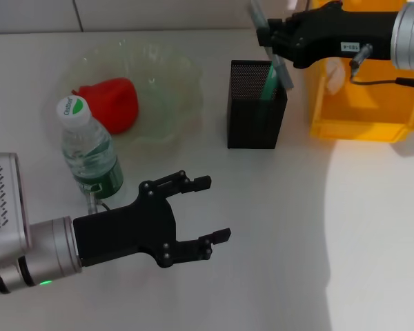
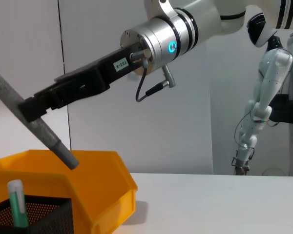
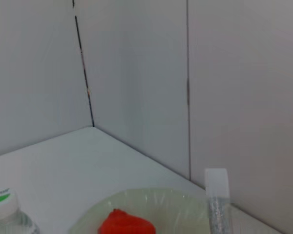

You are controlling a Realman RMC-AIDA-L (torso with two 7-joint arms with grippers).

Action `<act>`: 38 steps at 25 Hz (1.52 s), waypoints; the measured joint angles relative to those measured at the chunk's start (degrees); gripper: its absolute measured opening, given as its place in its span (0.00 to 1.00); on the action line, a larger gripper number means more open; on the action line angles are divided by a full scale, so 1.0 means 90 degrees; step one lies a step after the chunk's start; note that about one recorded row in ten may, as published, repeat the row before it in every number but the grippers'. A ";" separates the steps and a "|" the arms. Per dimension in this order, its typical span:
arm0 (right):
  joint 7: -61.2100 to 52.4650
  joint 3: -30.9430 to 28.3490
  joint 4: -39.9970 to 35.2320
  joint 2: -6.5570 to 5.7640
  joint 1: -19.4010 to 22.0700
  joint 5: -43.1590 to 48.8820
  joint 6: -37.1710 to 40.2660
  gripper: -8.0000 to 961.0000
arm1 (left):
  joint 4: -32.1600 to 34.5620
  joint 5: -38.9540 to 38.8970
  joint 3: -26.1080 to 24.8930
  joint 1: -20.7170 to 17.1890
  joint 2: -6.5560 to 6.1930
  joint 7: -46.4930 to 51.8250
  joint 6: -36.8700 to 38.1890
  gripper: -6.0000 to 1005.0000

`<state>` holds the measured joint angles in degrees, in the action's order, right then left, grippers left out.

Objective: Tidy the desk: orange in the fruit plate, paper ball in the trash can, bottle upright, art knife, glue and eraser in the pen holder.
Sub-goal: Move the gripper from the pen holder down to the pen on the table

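My right gripper (image 1: 270,36) is shut on the grey art knife (image 1: 279,65), which slants down over the black mesh pen holder (image 1: 252,127). The left wrist view shows the art knife (image 2: 49,136) just above the holder's rim. A green glue stick (image 1: 270,81) with a white cap (image 2: 14,187) stands inside the holder. The orange (image 1: 114,103) lies in the pale green fruit plate (image 1: 172,65). Upright in front of the plate is the bottle (image 1: 90,148). My left gripper (image 1: 212,209) hangs open and holds nothing, near the bottle. The paper ball is in the yellow trash can, and the eraser is out of view.
The yellow trash can (image 1: 359,127) stands right of the pen holder, under my right arm. White table stretches in front of the holder and to the right of my left gripper. A grey panel wall bounds the table's far edge.
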<state>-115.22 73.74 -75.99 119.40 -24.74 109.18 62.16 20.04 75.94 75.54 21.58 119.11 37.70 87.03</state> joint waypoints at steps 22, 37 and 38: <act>0.0739 0.0193 0.0565 0.0005 0.0359 -0.0179 -0.0208 0.45 | -0.0019 -0.0002 -0.0039 -0.0038 -0.0011 0.0000 -0.0011 0.80; 0.0587 -0.0780 -0.0383 -0.0042 0.0754 0.0003 0.1341 0.76 | 0.0000 -0.0109 -0.0167 -0.0083 -0.0042 0.0010 0.0124 0.80; 0.0587 -0.0780 -0.0383 -0.0042 0.0754 0.0003 0.1341 0.76 | 0.0000 -0.0109 -0.0167 -0.0083 -0.0042 0.0010 0.0124 0.80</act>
<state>-109.94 66.72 -79.43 119.02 -17.95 109.21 74.22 20.04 74.96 74.04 20.84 118.73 37.79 88.15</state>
